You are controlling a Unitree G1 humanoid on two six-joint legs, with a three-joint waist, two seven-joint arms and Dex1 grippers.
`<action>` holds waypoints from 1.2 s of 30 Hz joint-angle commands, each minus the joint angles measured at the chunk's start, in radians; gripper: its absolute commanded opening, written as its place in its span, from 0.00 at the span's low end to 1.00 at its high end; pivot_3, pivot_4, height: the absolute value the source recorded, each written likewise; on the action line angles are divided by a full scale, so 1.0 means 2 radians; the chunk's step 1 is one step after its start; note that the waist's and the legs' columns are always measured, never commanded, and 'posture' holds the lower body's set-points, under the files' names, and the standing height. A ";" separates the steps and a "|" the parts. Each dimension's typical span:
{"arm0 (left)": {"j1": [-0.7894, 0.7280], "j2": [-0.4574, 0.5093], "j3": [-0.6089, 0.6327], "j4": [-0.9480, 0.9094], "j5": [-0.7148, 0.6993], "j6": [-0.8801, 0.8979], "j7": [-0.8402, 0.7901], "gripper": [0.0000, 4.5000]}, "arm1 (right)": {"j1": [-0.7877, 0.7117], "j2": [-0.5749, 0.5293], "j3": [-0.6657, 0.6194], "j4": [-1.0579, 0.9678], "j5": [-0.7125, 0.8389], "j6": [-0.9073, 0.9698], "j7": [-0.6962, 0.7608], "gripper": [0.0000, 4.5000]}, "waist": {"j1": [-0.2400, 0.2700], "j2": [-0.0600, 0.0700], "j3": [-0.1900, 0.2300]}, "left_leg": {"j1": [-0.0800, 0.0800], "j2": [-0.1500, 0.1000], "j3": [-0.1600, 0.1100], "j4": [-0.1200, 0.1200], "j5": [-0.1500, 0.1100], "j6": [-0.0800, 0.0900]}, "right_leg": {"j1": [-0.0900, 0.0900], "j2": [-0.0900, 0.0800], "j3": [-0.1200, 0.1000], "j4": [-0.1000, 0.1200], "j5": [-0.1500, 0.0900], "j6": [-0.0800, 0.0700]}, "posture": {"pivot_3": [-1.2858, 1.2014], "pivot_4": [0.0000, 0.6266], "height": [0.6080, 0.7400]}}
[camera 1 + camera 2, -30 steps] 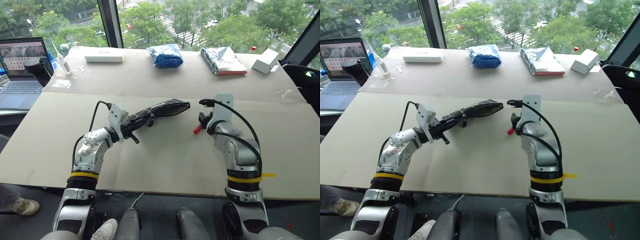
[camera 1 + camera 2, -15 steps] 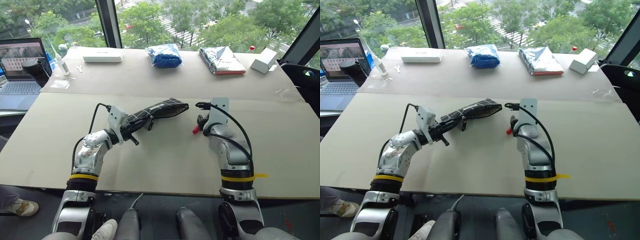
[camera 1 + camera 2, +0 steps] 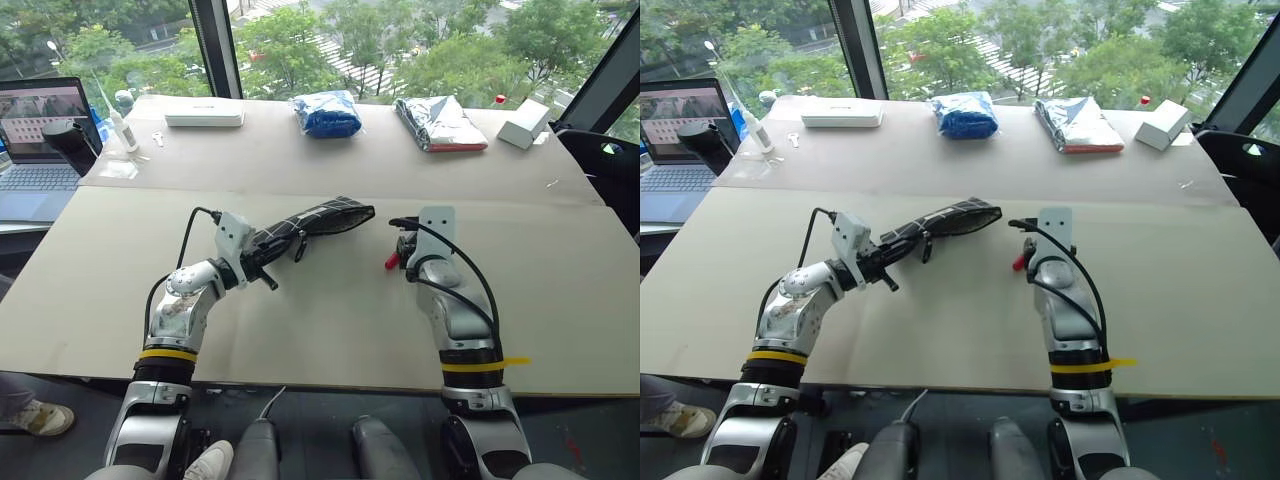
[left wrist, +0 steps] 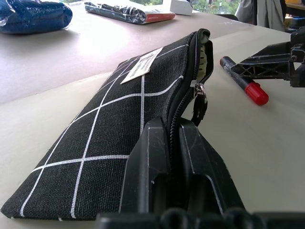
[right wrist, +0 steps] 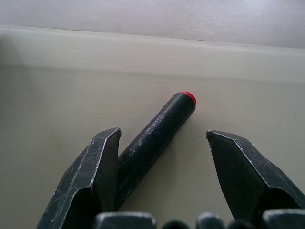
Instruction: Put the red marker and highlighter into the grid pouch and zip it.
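Observation:
The grid pouch [image 3: 322, 217] lies at mid-table, black with white lines, a white label [image 4: 143, 65] and its zipper mouth open at the far end. My left gripper [image 4: 174, 130] is shut on the pouch's near zipper edge. Only the patterned lining [image 4: 205, 45] shows inside the open mouth; I cannot tell whether the highlighter is in there. The red marker [image 5: 157, 128] lies flat on the table, to the right of the pouch's mouth. My right gripper [image 5: 163, 135] is open and straddles the marker's black barrel, with one finger [image 5: 97, 162] close beside it. The marker's red end [image 3: 391, 263] points back at me.
Along the table's far edge lie a white flat box [image 3: 205, 113], a blue bag [image 3: 326, 111], a silver-and-red packet [image 3: 441, 122] and a small white box [image 3: 524, 126]. A laptop [image 3: 42, 130] and a bottle [image 3: 121, 122] stand at far left.
My right gripper has sunk a little onto the marker, still open. The left gripper and the pouch have kept still. The camera view has shifted slightly.

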 commanded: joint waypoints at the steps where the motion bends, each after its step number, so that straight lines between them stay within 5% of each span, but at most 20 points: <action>1: -0.001 -0.001 0.006 -0.018 -0.010 -0.009 0.001 0.00 | 0.016 0.000 0.001 0.023 -0.006 0.006 0.002 0.72 | 0.000 0.000 0.000 | 0.000 0.000 0.000 0.000 0.000 0.000 | 0.000 0.000 0.000 0.000 0.000 0.000 | 0.52 0.24 1.00; 25: -0.008 -0.003 0.006 -0.013 -0.014 -0.002 -0.004 0.00 | -0.019 0.077 -0.093 0.049 0.042 0.049 -0.047 0.72 | -0.002 -0.001 -0.001 | 0.000 0.000 0.000 0.000 0.000 0.000 | 0.000 0.000 0.000 0.000 0.000 0.000 | 0.52 0.24 1.00; 28: -0.006 -0.003 0.007 -0.014 -0.014 -0.001 -0.003 0.00 | -0.013 0.073 -0.086 0.047 0.041 0.044 -0.044 0.57 | -0.003 -0.001 -0.001 | 0.000 0.000 0.000 0.000 0.000 0.000 | 0.000 0.000 0.000 0.000 0.000 0.000 | 0.52 0.24 1.00; 33: -0.005 -0.003 0.007 -0.016 -0.014 -0.001 -0.002 0.00 | -0.008 0.071 -0.079 0.040 0.042 0.038 -0.038 0.16 | -0.004 -0.001 -0.001 | 0.000 0.000 0.000 0.000 0.000 0.000 | 0.000 0.000 0.000 0.000 0.000 0.000 | 0.52 0.24 1.00; 36: -0.004 -0.003 0.008 -0.017 -0.014 -0.001 -0.001 0.00 | -0.007 0.067 -0.073 0.036 0.041 0.035 -0.031 0.12 | -0.004 -0.001 -0.001 | 0.000 0.000 0.000 -0.001 0.000 0.000 | 0.000 0.000 0.000 0.000 0.000 0.000 | 0.52 0.24 1.00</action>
